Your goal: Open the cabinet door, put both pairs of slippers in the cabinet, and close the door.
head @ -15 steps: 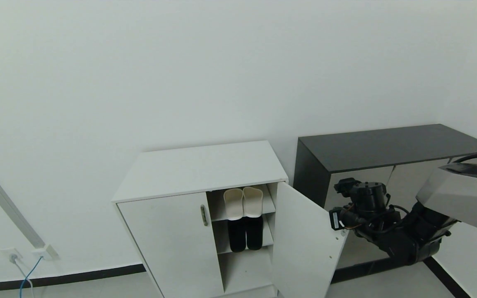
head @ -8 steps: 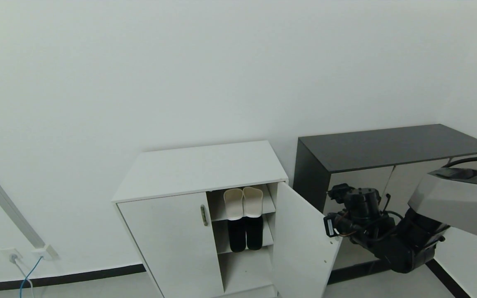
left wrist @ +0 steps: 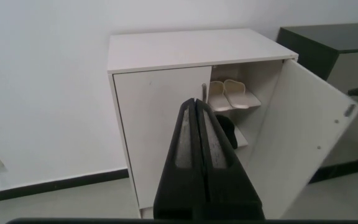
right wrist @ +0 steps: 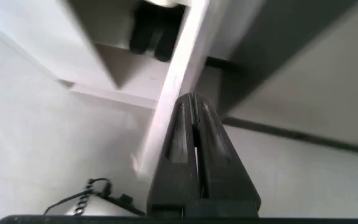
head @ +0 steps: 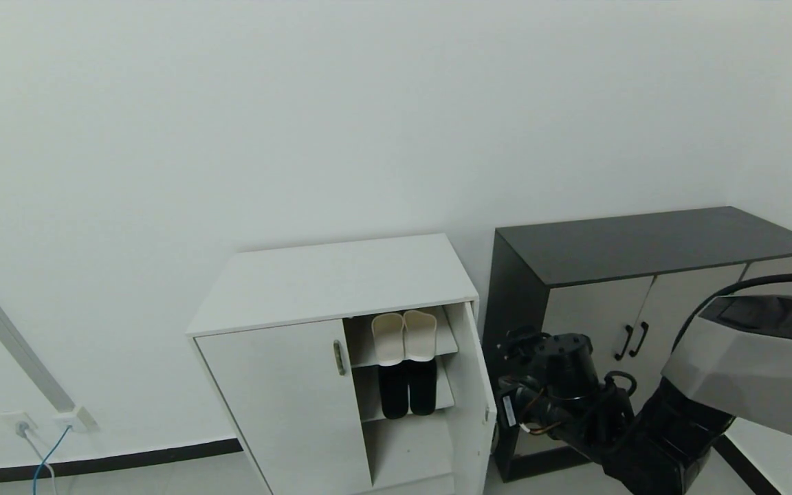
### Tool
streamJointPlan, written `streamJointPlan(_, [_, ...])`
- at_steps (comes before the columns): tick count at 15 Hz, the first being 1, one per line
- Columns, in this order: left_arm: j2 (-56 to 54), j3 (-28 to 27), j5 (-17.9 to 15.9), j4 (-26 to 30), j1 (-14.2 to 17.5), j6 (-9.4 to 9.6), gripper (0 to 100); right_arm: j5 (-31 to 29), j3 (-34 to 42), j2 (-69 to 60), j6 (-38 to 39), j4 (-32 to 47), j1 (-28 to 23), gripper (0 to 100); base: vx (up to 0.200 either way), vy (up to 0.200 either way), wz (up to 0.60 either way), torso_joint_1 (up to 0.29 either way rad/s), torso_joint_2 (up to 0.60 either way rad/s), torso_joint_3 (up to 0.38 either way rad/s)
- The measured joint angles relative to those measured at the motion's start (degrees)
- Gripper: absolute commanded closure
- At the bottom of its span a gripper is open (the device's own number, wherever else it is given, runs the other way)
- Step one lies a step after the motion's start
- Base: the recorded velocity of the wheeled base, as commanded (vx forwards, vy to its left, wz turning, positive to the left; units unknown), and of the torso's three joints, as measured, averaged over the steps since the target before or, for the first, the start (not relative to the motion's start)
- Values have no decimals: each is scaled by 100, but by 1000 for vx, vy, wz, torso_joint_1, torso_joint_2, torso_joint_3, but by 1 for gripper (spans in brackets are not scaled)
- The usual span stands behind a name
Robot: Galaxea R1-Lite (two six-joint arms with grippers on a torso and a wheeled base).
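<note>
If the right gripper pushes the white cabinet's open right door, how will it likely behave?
The thin white panel door looks rigid and fairly light; attached along the white cabinet's right side, it should pivot shut, not flex. Its smooth face could let the right gripper's shut fingers slip sideways.

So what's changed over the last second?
The right end effector moved left, and the right door swung with it, toward shut. Nothing was grasped or released. The white slippers and black slippers stayed on their shelves; the left door stayed closed.
</note>
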Motion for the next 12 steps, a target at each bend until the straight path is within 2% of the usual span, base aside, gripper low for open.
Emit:
streamJointPlan(6, [0, 0, 0, 0, -2, 2, 100, -12, 293, -439, -111, -249, 124, 100, 0, 0, 0, 0, 0, 0])
streamJointPlan(12, [0, 0, -2, 0, -2, 2, 100, 7, 391, -516, -117, -510, 235, 100, 0, 0, 600, 1, 4, 2])
